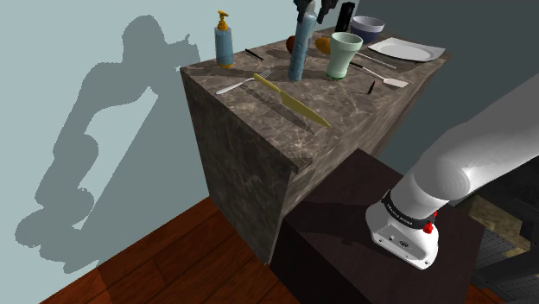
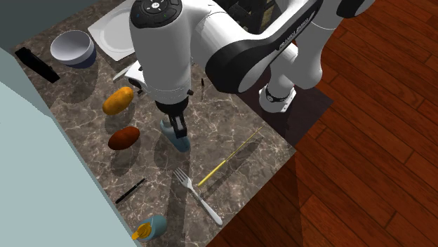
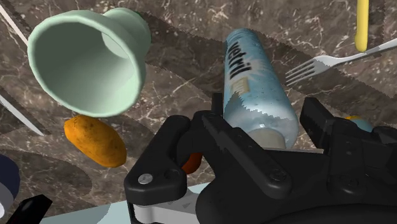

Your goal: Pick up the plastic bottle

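One slim bluish bottle (image 1: 298, 47) stands upright on veined marble counter (image 1: 345, 112).

shoulder view: bottle (image 1: 299, 53) stands upright mid counter (image 1: 345, 108), gripper (image 1: 307, 14) right at its top. cup (image 1: 344, 55) just right of bottle, soap dispenser (image 1: 224, 41) to its left by the counter's left edge. knife (image 1: 292, 99) and fork (image 1: 240, 84) lie nearer, in front of bottle. spoon (image 1: 385, 79) right of cup. plate (image 1: 400, 49) and bowl (image 1: 366, 28) far right. stand (image 1: 345, 250) near, below the counter.
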Tool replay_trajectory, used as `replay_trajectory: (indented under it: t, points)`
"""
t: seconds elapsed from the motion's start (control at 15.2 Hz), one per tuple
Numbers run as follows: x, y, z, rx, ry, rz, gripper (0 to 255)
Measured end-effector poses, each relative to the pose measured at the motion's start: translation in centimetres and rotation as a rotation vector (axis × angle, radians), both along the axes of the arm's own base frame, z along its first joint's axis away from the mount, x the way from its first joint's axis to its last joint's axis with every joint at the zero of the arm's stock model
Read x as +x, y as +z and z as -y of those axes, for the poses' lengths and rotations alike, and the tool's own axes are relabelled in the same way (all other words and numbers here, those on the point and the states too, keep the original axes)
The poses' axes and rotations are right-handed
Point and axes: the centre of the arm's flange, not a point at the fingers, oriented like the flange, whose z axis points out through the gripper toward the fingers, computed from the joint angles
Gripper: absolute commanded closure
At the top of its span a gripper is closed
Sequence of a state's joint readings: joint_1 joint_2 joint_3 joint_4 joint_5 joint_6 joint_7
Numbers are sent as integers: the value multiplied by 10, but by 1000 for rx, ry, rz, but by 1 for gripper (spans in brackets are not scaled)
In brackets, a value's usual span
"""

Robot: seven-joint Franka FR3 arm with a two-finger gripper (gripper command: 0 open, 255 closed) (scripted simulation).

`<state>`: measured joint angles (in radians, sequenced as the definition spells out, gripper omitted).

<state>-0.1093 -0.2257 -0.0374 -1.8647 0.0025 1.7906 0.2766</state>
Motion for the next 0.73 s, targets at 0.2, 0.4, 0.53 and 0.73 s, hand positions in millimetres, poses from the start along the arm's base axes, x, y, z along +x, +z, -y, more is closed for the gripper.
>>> replay_trajectory:
  t: [0.2,0.4,0.53,0.73]
  points:
    - [0,2,0,0,0,-1,255]
    - [0,16,-1,0,0,-1,255]
    - [0,26,0,0,0,-1,255]
    - [1,42,0,0,0,-1,255]
